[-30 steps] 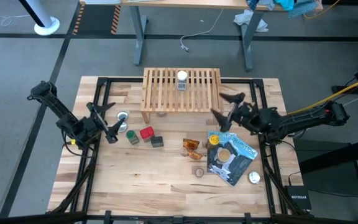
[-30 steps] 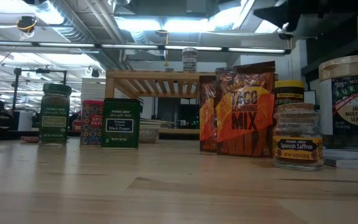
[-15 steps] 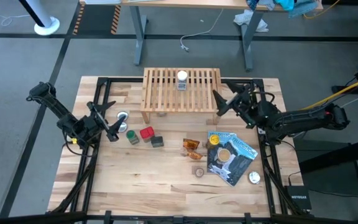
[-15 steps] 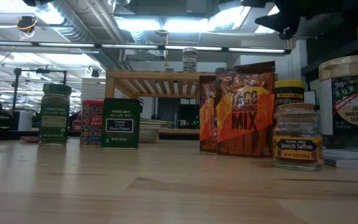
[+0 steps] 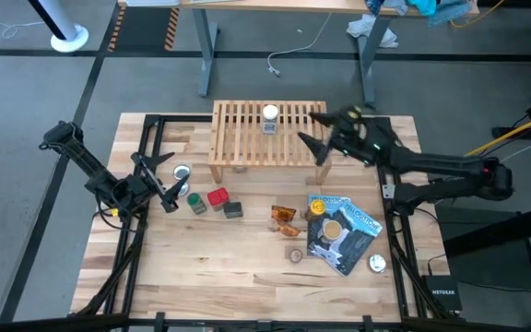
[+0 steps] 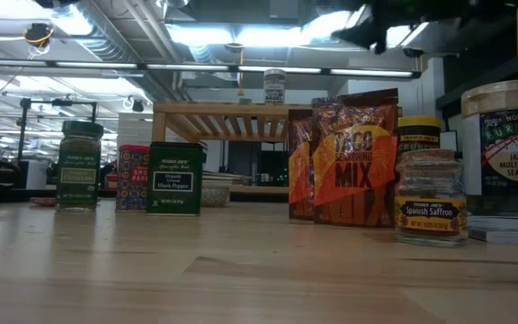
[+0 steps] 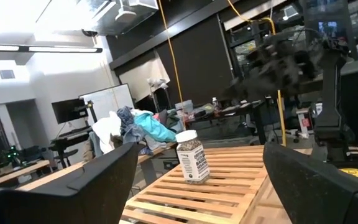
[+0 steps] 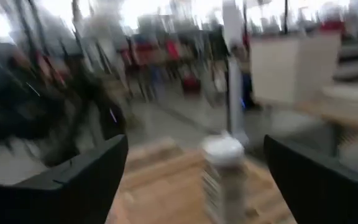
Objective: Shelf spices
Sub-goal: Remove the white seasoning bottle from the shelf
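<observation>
The light-wood slatted shelf (image 5: pixel 247 138) stands on its short legs at the table's far side, and a white-capped jar (image 5: pixel 270 117) stands upright on its slats (image 7: pixel 192 157). On the tabletop stand a green-capped jar (image 5: pixel 197 204), a red tin (image 5: pixel 217 196), a dark square tin (image 5: pixel 233 209), orange packets (image 5: pixel 284 217) and a yellow-capped jar (image 5: pixel 317 208). My right gripper (image 5: pixel 310 129) hovers open over the shelf's right end and faces the white-capped jar (image 8: pixel 224 168). My left gripper (image 5: pixel 164 180) waits open left of the green-capped jar.
A blue-and-black magazine (image 5: pixel 344 231) lies at the right with a tan-capped jar (image 5: pixel 333 229) on it. A small jar (image 5: pixel 295 254) and a white-capped jar (image 5: pixel 377 264) stand nearer. A silver disc (image 5: pixel 182 172) lies by my left gripper. Bare wood lies along the near edge.
My right gripper has moved from beside the magazine's far edge toward the far edge and the left, up over the shelf's right end and closer to the white-capped jar. It has stayed open. No object has moved.
</observation>
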